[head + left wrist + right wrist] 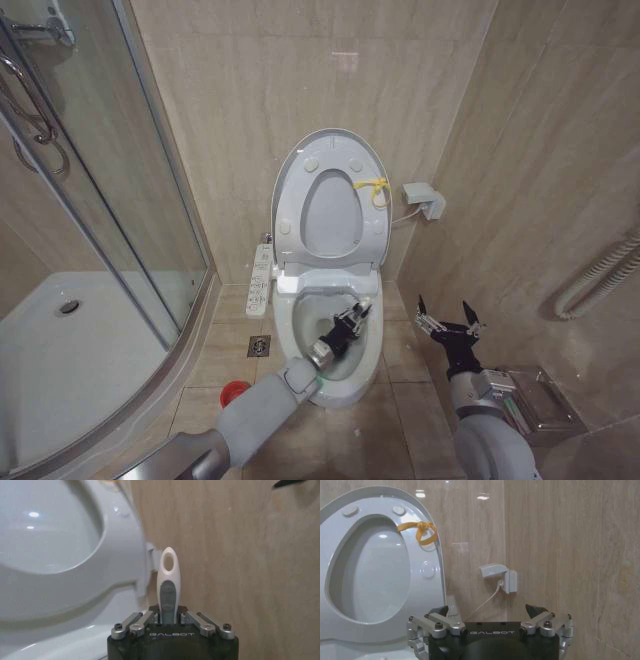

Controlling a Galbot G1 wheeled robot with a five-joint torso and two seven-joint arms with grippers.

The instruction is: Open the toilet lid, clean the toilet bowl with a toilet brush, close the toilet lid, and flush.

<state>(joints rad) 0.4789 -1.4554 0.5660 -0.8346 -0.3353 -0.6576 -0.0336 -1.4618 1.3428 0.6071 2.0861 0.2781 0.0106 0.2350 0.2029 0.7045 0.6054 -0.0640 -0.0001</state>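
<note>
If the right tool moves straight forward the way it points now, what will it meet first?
Probably the tiled wall. The open right tool points past the raised toilet lid, roughly toward the white wall socket; nothing nearer shows, though depth is uncertain.

You see the toilet lid (330,158) standing upright against the wall, glossy white, a yellow tie at its edge. Below it the white toilet bowl (375,345) lies open. The toilet brush (167,585) shows its pale, loop-ended handle.
</note>
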